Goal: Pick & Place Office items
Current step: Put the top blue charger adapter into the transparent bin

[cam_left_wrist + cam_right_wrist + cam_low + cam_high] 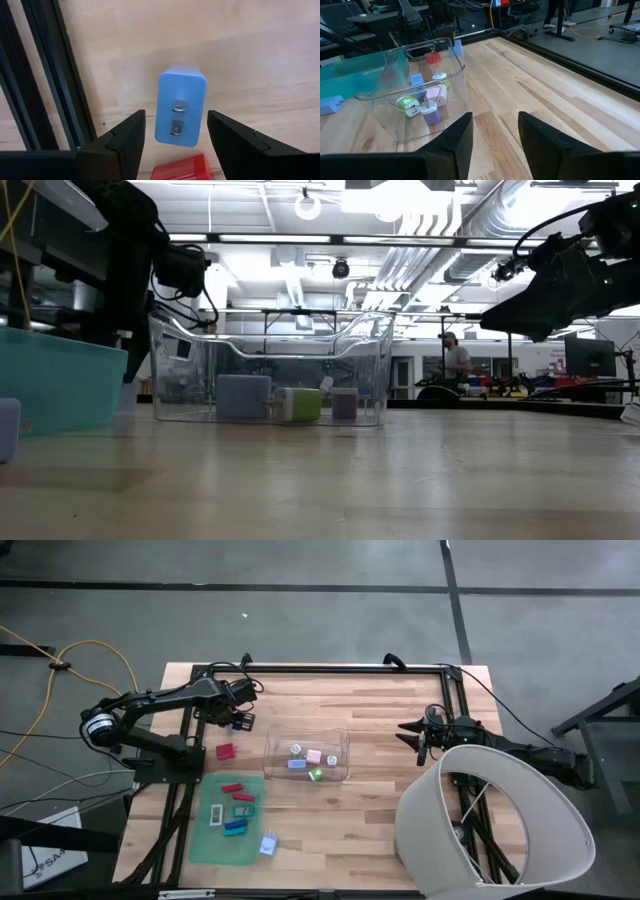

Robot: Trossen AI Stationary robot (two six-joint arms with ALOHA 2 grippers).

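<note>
Left wrist view: left gripper [175, 132] half open over a blue plug-like block [181, 111], red piece [181, 168] at six o'clock; right gripper [495, 131] open, idle.

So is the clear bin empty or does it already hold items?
Not empty: the clear bin holds about four small pieces, including a green one and a pink one.

Wooden table [380, 720] before you.
On it you see a clear bin [306, 755], green bin [205, 840], red block [226, 751], blue charger [268, 845].
</note>
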